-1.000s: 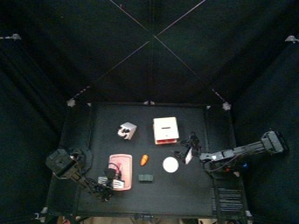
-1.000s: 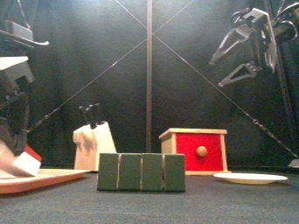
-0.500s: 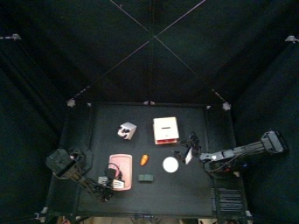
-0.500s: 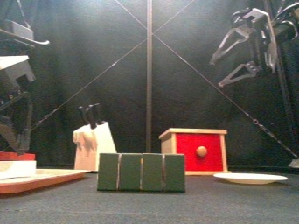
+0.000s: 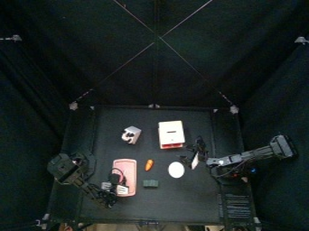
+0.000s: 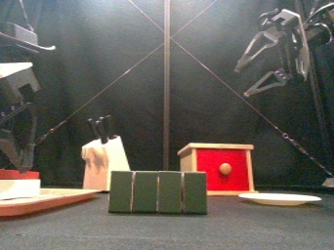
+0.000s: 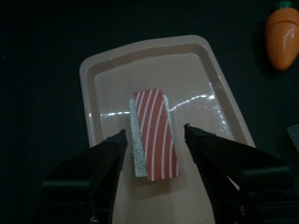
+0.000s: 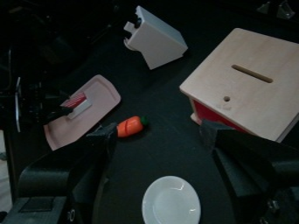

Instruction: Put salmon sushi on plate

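Carrot: the toy carrot (image 7: 281,35) is a small orange oblong with a green tip, smooth. It lies on the bare table (image 5: 139,122) between the tray and the plate, behind the green block.
Tray: a pink rectangular tray (image 7: 107,79) with rounded corners and a glossy raised rim, at the front left of the table. It holds the salmon sushi, a striped red-and-white slab (image 7: 152,131), long and flat.
Left gripper: the left gripper (image 7: 159,153) hangs over the tray, jaws spread wide, one on each side of the slab and gripping nothing. The carrot lies off the tray, well to one side of these jaws.
Plate: a small round white plate (image 8: 173,201), smooth, bare, towards the front right.
Right gripper: the right gripper (image 8: 158,140) is raised above the table's right side, jaws apart and holding nothing.
Others: a red box (image 6: 220,166) with a pale wooden slotted lid; a white knife block (image 6: 104,161); a dark green ribbed block (image 6: 156,191) at the front edge.
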Action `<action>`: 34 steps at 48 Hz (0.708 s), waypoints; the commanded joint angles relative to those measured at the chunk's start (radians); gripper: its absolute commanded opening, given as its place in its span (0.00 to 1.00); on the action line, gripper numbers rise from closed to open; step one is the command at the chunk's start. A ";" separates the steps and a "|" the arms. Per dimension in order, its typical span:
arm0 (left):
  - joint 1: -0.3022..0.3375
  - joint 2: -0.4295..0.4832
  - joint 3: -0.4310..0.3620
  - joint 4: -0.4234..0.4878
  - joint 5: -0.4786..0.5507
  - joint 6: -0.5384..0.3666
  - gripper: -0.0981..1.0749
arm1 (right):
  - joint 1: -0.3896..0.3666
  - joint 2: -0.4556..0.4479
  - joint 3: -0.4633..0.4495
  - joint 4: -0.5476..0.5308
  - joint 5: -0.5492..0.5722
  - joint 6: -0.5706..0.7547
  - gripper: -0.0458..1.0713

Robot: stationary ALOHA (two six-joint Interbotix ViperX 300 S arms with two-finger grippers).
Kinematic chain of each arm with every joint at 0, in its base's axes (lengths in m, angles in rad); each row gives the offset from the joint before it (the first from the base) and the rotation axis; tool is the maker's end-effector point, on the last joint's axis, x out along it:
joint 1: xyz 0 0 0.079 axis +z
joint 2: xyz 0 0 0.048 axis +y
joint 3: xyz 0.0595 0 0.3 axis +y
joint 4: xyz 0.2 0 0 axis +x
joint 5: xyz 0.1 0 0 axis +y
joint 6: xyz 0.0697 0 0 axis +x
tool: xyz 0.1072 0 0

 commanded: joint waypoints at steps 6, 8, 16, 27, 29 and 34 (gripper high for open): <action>0.003 -0.034 -0.017 0.002 0.005 -0.002 0.84 | -0.006 -0.003 -0.011 -0.002 0.002 -0.003 0.97; 0.003 -0.032 -0.018 0.002 0.005 -0.002 0.84 | -0.006 -0.003 -0.009 -0.002 0.002 -0.002 0.97; 0.003 -0.035 -0.018 0.002 0.005 -0.002 0.84 | 0.000 -0.003 -0.008 0.008 0.000 -0.003 0.97; 0.003 -0.035 -0.015 0.002 0.005 0.003 0.84 | 0.002 -0.003 -0.009 0.009 0.000 -0.003 0.97; 0.003 -0.035 -0.015 0.002 0.005 0.003 0.84 | 0.002 -0.003 -0.008 0.009 0.000 -0.002 0.97; 0.003 -0.035 -0.015 0.002 0.005 0.005 0.84 | 0.002 -0.003 -0.008 0.012 0.000 -0.002 0.97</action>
